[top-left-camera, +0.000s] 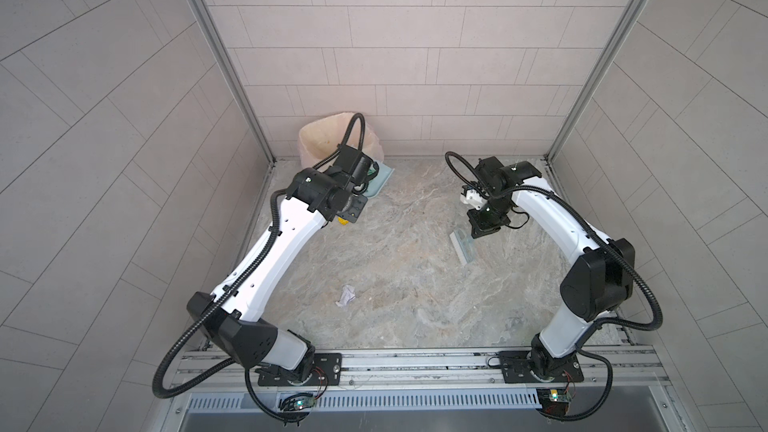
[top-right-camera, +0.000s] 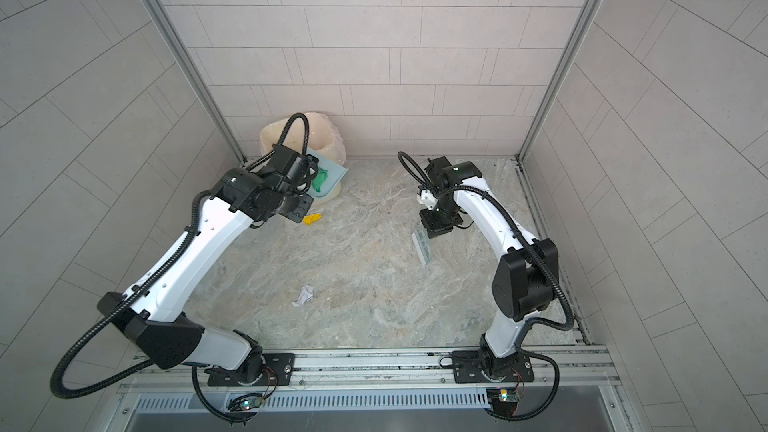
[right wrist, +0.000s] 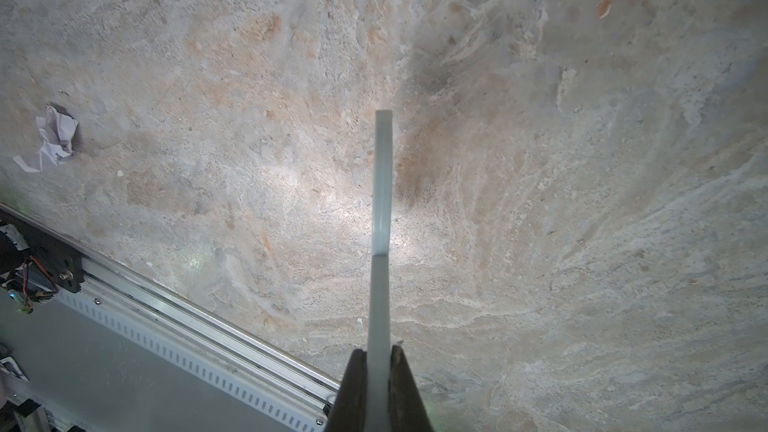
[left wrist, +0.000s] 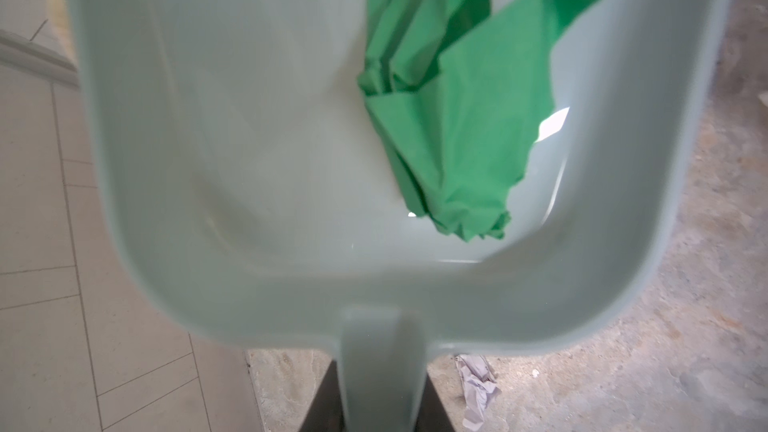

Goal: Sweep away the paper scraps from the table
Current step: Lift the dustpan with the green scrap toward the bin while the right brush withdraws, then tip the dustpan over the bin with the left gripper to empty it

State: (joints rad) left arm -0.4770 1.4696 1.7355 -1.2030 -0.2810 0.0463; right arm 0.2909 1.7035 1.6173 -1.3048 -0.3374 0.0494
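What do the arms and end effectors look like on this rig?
Left arm and right arm match: white link shells, black joint housings, black base plates on the aluminium rail. Black corrugated conduit loops along each from base to wrist. A small circuit board with a green light sits by each base. Left end effector and right end effector have dark, tapered fingers.

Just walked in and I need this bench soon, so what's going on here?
The left gripper holds the dustpan by its handle, raised near the bin, with green paper in it. The right gripper is shut on the hand brush, held over the table. A white scrap and a yellow scrap lie on the table.
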